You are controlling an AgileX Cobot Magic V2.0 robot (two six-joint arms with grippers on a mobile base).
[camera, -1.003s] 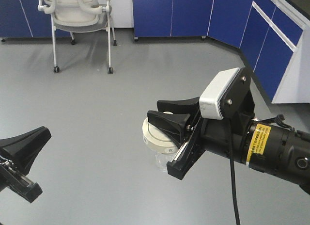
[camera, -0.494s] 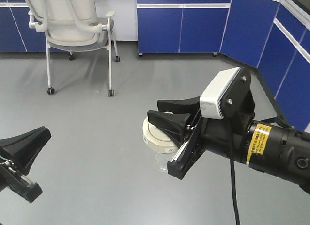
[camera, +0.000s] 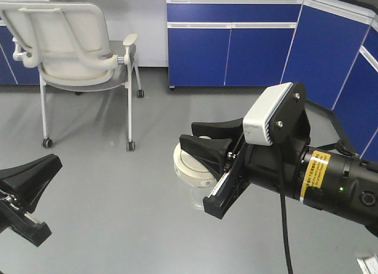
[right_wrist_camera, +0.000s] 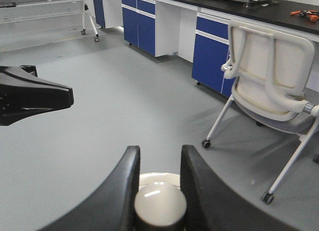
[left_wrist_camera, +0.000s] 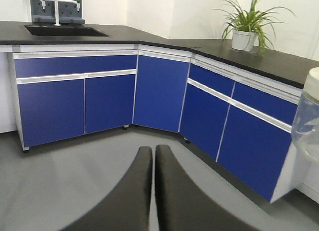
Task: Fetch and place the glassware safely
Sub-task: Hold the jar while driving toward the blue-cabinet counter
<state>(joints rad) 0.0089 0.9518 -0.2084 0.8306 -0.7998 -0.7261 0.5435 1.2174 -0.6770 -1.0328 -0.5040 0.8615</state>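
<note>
The glassware [camera: 192, 170] is a squat clear jar with a cream-white lid, and it hangs in the air over the grey floor. My right gripper [camera: 190, 134] is shut on the lid's small knob [right_wrist_camera: 159, 205], one black finger on each side. The wrist view looks down on the lid [right_wrist_camera: 158, 178] between the fingers [right_wrist_camera: 130, 164]. My left gripper [camera: 53, 163] sits low at the left, apart from the jar. Its fingers [left_wrist_camera: 143, 164] are pressed together with nothing between them. The jar [left_wrist_camera: 308, 116] also shows at the right edge of the left wrist view.
A white wheeled chair [camera: 77, 49] stands on the floor at the back left. Blue cabinets [camera: 236, 49] run along the back and right walls. They carry a black countertop [left_wrist_camera: 279, 61] with a potted plant [left_wrist_camera: 246, 29] and a sink [left_wrist_camera: 65, 30].
The chair and cabinets have slid down the frame and look larger. Both arms and the held jar keep the same pose in the view.
</note>
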